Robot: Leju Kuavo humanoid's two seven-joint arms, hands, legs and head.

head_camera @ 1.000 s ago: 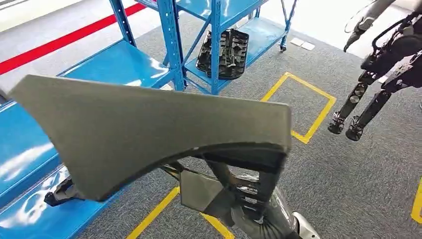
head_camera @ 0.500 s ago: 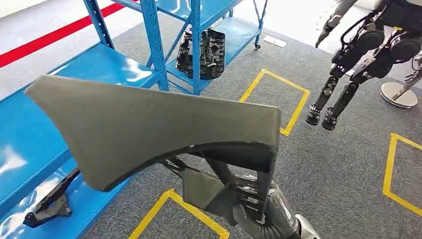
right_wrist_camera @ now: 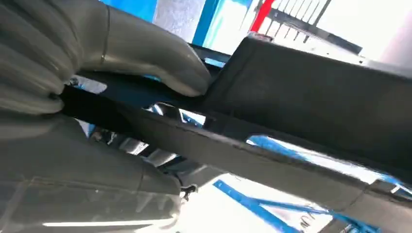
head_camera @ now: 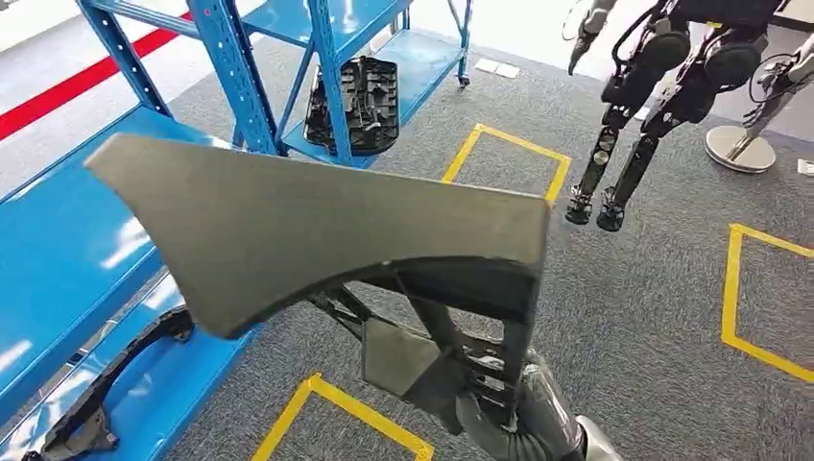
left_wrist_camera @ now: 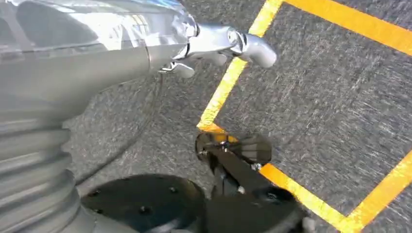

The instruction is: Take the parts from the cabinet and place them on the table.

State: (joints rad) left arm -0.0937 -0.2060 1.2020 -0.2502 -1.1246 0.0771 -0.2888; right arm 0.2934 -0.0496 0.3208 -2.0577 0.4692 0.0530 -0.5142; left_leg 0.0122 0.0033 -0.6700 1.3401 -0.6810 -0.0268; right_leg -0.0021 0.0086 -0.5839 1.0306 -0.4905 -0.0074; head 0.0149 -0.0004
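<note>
Head view first: I see a large grey curved plastic panel part held up close to the camera, its dark ribbed frame running down to my right hand near the lower edge, which grips that frame. Behind it stands the blue metal shelving cabinet, with a black ribbed moulded part leaning upright on its low shelf and a black curved bracket part lying on the blue shelf at lower left. Grey carpet floor with yellow tape rectangles spreads to the right, where another humanoid robot stands. Left wrist view: I see my left hand hanging over the carpet and yellow tape, its silver fingers stretched out open with nothing in them. Right wrist view: my thick grey thumb presses onto the dark frame of the panel part, pinning it, with blue shelving behind.
</note>
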